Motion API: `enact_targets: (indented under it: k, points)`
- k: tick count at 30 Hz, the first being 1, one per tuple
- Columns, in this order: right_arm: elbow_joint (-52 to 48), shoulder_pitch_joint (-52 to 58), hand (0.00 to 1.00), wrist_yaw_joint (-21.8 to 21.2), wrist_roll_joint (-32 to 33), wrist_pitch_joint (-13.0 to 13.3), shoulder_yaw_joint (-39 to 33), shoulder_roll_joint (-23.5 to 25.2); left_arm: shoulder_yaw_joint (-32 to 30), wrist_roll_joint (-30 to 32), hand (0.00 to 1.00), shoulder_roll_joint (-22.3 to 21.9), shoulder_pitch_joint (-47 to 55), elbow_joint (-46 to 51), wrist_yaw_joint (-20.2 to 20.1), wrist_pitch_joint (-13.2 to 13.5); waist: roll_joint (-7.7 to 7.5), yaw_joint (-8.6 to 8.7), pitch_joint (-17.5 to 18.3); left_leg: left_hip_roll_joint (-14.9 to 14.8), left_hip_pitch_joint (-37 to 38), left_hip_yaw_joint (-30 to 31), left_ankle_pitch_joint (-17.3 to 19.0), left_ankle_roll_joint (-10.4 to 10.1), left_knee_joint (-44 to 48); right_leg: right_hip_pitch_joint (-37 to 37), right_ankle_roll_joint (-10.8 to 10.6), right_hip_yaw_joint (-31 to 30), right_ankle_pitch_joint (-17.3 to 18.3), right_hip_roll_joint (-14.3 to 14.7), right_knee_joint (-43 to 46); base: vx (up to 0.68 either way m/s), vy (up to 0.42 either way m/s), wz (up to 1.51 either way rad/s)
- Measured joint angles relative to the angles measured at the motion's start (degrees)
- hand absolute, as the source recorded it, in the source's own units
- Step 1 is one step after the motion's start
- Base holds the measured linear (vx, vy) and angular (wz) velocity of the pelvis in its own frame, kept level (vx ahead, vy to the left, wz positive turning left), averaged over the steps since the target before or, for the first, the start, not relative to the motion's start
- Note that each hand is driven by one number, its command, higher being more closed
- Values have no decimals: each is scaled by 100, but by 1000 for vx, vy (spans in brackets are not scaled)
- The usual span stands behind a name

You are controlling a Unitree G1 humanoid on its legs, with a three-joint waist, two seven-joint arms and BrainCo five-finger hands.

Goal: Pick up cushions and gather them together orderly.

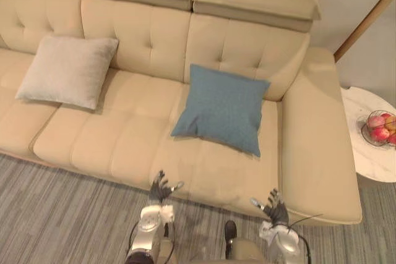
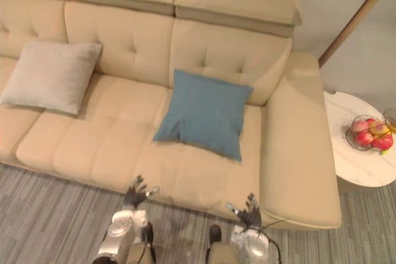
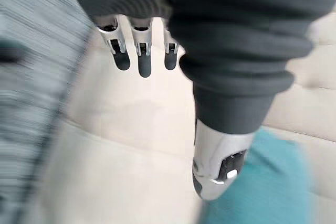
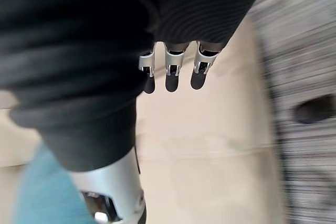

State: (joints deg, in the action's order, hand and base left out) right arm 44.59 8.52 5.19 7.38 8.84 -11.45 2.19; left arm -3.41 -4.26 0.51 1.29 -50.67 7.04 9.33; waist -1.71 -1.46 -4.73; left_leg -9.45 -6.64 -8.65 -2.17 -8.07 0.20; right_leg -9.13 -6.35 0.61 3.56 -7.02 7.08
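Note:
A blue cushion (image 1: 224, 107) leans against the backrest on the right seat of a cream sofa (image 1: 130, 146). On the left seat a light grey cushion (image 1: 67, 70) leans against the backrest too. My left hand (image 1: 160, 188) hovers open near the sofa's front edge, below and left of the blue cushion. The right hand (image 1: 273, 207) is also open, at the front edge below the blue cushion's right corner. Both hands hold nothing. The blue cushion (image 3: 262, 182) shows past the left thumb, and the same cushion (image 4: 37, 192) shows past the right thumb.
A white round side table (image 1: 371, 146) stands right of the sofa's armrest, with a wire bowl of apples (image 1: 378, 127) on it. Grey striped carpet (image 1: 55, 208) runs along the sofa front. A wooden pole (image 1: 365, 20) leans at the upper right.

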Motion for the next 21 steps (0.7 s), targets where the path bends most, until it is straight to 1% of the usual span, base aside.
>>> enact_targets:
  k: [3, 5, 9, 10, 11, 12, 13, 14, 15, 16, 17, 18, 19, 20, 21]
  points:
    - [425, -38, 0, -42, -17, -55, -124, -3, -88, 96, 0, 148, 148, -295, -14, -23, -31, 4, 101, 59, 181, -3, -18, -30, -131, 191, -37, -15, -40, -29, -162, 89, 27, -2]
    - [649, -123, 0, -42, -17, -69, -191, -26, -202, 169, 0, 214, 172, -439, -26, -29, -80, 0, 135, 85, 239, -21, -14, -33, -133, 263, -65, -110, -100, -36, -247, 102, 25, -10]
    - [669, -250, 0, -25, -17, -113, -193, -45, -241, 194, 0, 220, 159, -512, -28, -60, -96, -3, 110, 85, 375, -204, 20, -28, -131, 296, -101, -193, -197, -31, -182, 33, 15, -22]
    - [668, -316, 0, -12, -17, -118, -188, -46, -239, 193, 0, 219, 144, -512, -24, -77, -89, -16, 86, 55, 380, -292, 82, -15, -45, 198, -117, -241, -224, -11, -7, -69, 8, -43]
    - [661, -445, 0, 12, -17, -136, -179, -46, -238, 192, 0, 194, 91, -507, 6, -90, -67, -47, -38, -29, 337, -367, 200, 6, 191, 6, -84, -218, -305, 52, 374, -98, 6, -40]
    - [652, -488, 0, 33, -16, -144, -172, -43, -232, 192, 0, 189, 32, -500, 12, -97, -48, -47, -91, -74, 252, -387, 295, 24, 335, -76, -69, -154, -354, 81, 527, -175, 21, -35]
    - [626, -520, 0, 54, -16, -156, -158, -37, -243, 192, 0, 162, -51, -460, 14, -111, -62, -48, -117, -128, 135, -399, 422, 124, 537, -204, -97, -53, -517, 109, 620, -148, 31, -26]
    - [604, -534, 0, 62, -15, -159, -169, -37, -276, 193, 0, 102, -62, -387, 20, -112, -20, -100, -103, -262, 29, -425, 453, 160, 624, -215, -110, -15, -621, 157, 524, -212, -11, -16]
    - [586, -593, 0, 91, -12, -176, -172, 20, -461, 191, 0, 35, -107, -283, 24, -108, -41, -124, -158, -284, -118, -420, 428, 178, 786, -671, 30, 126, 180, 35, 2308, -143, -45, 11]
    - [588, -552, 0, 98, -12, -182, -172, 41, -466, 190, 0, 42, -116, -235, 33, -110, -98, -117, -161, -250, -142, -321, 425, 184, 888, -709, -40, 173, 427, -32, 3104, -126, -106, 47]
    - [595, -499, 0, 109, -12, -187, -171, 69, -479, 181, 0, 61, -94, -170, 37, -111, -182, -119, -134, -188, -266, -185, 381, 144, 1069, -653, -100, 178, 494, -100, 3768, -70, -127, 71]
    - [624, -495, 0, 110, -11, -186, -194, 81, -644, 182, 0, 68, -71, -75, 30, -113, -344, -127, -90, -51, -558, -90, 381, 139, 1425, -639, -188, 185, 538, -182, 3957, -102, -111, 56]
    - [632, -565, 0, 121, -9, -189, -216, 64, -756, 179, 0, -5, -92, -55, 41, -121, -274, -142, -103, -85, -693, -25, 385, 154, 1522, -695, -224, 249, 550, -95, 3893, -158, -66, 29]
    - [627, -638, 0, 128, -17, -189, -245, 28, -865, 179, 0, -146, -58, -76, 46, -138, -104, -208, -79, -190, -773, 5, 394, 178, 1458, -539, -331, 248, 626, 85, 3427, -140, -23, -6]
    - [612, -659, 0, 178, -16, -181, -309, -34, -915, 177, 0, -263, 51, -54, 52, -131, -5, -333, -92, -270, -797, -71, 200, 144, 1383, -299, -337, 128, 1015, 67, 3502, -171, -96, -1]
